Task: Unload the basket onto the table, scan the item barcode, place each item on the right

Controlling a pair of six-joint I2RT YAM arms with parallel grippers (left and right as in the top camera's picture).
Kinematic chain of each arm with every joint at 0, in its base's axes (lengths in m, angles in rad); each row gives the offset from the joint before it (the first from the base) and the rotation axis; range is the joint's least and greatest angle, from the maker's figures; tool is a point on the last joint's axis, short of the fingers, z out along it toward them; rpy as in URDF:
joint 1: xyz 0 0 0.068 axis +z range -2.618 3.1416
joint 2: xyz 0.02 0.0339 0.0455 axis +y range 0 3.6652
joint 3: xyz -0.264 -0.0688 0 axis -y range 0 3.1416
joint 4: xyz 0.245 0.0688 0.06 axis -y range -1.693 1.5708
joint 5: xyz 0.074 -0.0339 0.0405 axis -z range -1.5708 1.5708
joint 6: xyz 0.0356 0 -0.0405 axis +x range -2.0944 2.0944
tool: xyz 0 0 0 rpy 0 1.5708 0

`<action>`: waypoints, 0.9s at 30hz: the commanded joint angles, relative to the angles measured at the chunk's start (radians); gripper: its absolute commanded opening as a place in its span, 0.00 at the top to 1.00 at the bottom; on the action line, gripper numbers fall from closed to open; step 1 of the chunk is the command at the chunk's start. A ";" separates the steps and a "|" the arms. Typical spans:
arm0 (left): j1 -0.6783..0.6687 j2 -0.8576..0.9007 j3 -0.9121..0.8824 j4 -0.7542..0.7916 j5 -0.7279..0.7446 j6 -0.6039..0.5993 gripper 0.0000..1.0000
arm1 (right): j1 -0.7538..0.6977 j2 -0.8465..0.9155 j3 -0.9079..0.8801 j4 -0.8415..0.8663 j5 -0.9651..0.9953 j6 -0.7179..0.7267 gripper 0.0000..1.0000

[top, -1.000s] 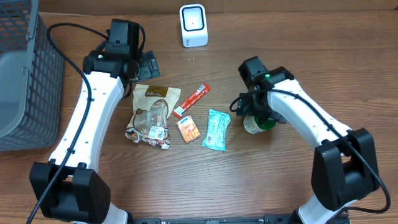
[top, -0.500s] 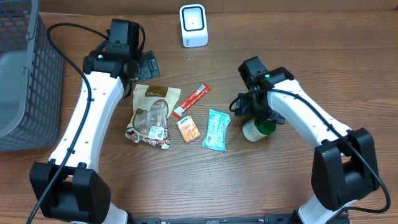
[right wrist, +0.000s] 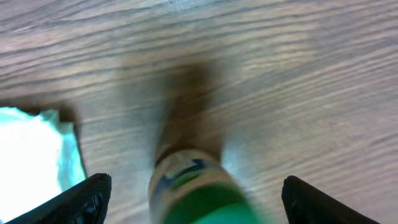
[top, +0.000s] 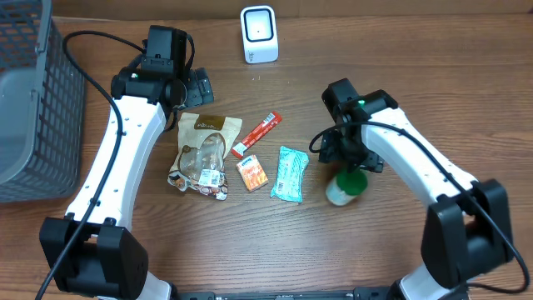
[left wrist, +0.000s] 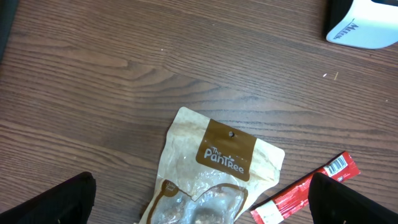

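Bottle: shifted frontward since a second ago.
Right jaws: apart, straddling it, not gripping.
Left jaws: wide, empty.
Scanner: well apart; I judge scan pending.

A small green-and-white bottle, blurred in the wrist view with its green end nearest the camera, sits between the spread jaws of the right gripper, touching neither, while the white scanner stands well apart from them.
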 commanded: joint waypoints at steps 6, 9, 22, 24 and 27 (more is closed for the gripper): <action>-0.002 -0.001 0.013 0.001 -0.006 -0.006 0.00 | 0.002 -0.072 0.011 -0.064 -0.054 0.007 0.10; -0.002 -0.001 0.013 0.001 -0.006 -0.006 0.00 | 0.002 -0.079 0.011 -0.074 -0.057 0.002 0.08; -0.002 -0.001 0.013 0.001 -0.006 -0.006 0.00 | 0.037 -0.077 -0.018 -0.124 -0.201 -0.149 0.00; -0.002 -0.001 0.013 0.001 -0.006 -0.006 0.00 | 0.041 -0.077 -0.048 -0.096 -0.200 -0.148 0.00; -0.002 -0.001 0.013 0.001 -0.006 -0.006 0.00 | 0.041 -0.077 -0.089 -0.064 -0.200 -0.151 0.00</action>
